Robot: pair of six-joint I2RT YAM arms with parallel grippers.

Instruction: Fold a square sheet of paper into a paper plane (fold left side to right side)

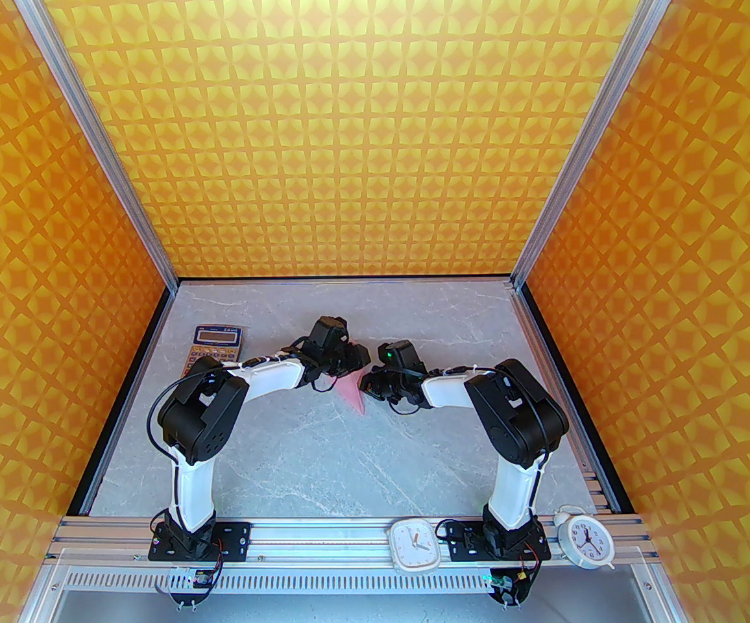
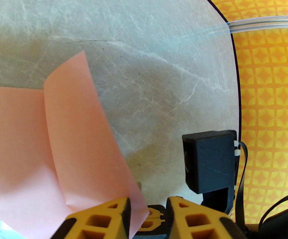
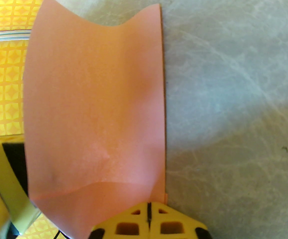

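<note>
Note: square sheet of paper point(image 3: 94, 103) looks light and floppy, and bows easily. Right gripper point(image 3: 149, 208) pinched shut on its 6 o'clock edge; left gripper point(image 2: 149, 204) narrowly parted, paper loose inside. Best held at corners.

1. L arm: elbow raised, forearm angled in twd centre. L gripper point(image 2: 147, 209) pointed down, jaws apart.
2. R arm: mirrors L. R gripper point(image 3: 149, 209) fingertips pressed together.
3. Wrists close, apart.

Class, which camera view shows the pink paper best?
Right wrist: the square sheet of paper appears large, bowed, with clear edges. Left wrist shows one curled part; top external, merely a small pink sliver.
</note>
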